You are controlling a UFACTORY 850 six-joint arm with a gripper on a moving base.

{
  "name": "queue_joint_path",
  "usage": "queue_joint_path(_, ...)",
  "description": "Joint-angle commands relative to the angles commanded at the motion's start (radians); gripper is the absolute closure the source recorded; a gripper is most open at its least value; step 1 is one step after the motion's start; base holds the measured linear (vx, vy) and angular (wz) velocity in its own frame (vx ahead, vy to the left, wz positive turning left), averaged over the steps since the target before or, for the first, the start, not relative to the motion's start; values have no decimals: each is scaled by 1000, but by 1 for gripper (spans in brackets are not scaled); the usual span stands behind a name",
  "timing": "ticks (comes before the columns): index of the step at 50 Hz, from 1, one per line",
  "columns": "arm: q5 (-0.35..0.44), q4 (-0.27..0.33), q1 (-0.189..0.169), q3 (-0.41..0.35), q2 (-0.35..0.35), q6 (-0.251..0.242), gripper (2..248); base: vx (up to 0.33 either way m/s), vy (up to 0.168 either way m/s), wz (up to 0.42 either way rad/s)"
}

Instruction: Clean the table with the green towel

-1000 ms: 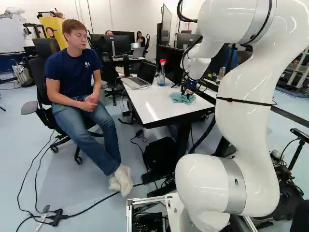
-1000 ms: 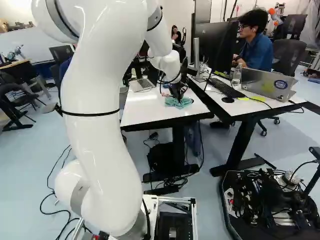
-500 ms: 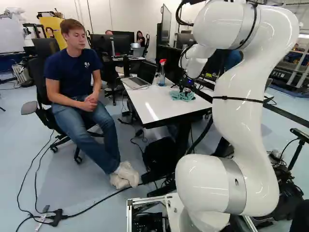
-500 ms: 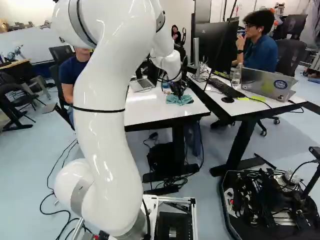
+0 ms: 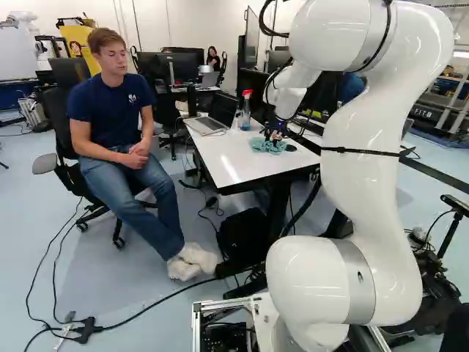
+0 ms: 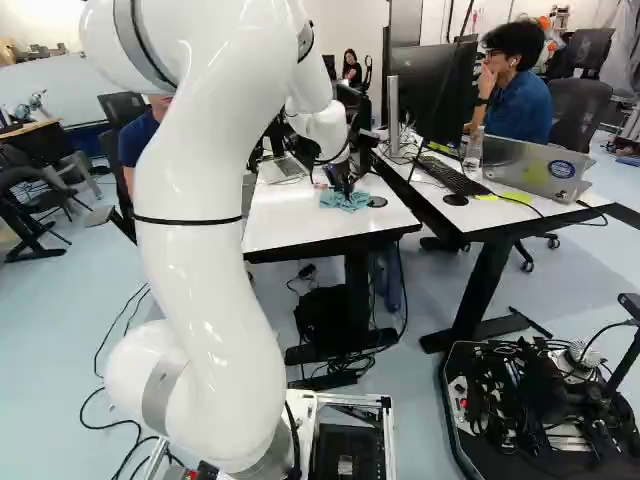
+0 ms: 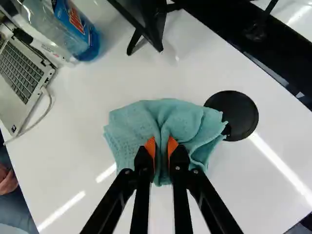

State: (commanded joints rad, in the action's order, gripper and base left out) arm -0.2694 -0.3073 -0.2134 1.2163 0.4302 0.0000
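The gripper [image 7: 162, 147], nearly closed, pinches a fold of the towel [image 7: 185, 116] on the table [image 5: 233, 160], right of centre in the left base view; a stroke could snag its edge on the black disc [image 7: 235, 114] and pull the fold free.

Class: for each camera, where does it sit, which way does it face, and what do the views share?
Left base view: behind the arm, to its left, facing ahead and slightly down; the arm rises right of the middle.
Right base view: behind, to its right, facing likewise; the arm stands left of the middle.
Wrist view: on the wrist, looking along the gripper, whose fingers pinch the green towel.
Both base views share table, towel and black disc.
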Motion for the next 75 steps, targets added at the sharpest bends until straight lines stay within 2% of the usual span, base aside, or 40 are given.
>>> queue_joint_path(16, 0, 0, -4, -85, -66, 0, 202, 0, 0, 0)
queue_joint_path(36, 0, 0, -62, -131, -103, 0, 202, 0, 0, 0)
queue_joint_path(58, 0, 0, -126, -90, -70, 0, 202, 0, 0, 0)
queue_joint_path(75, 0, 0, -116, -5, -4, 0, 202, 0, 0, 0)
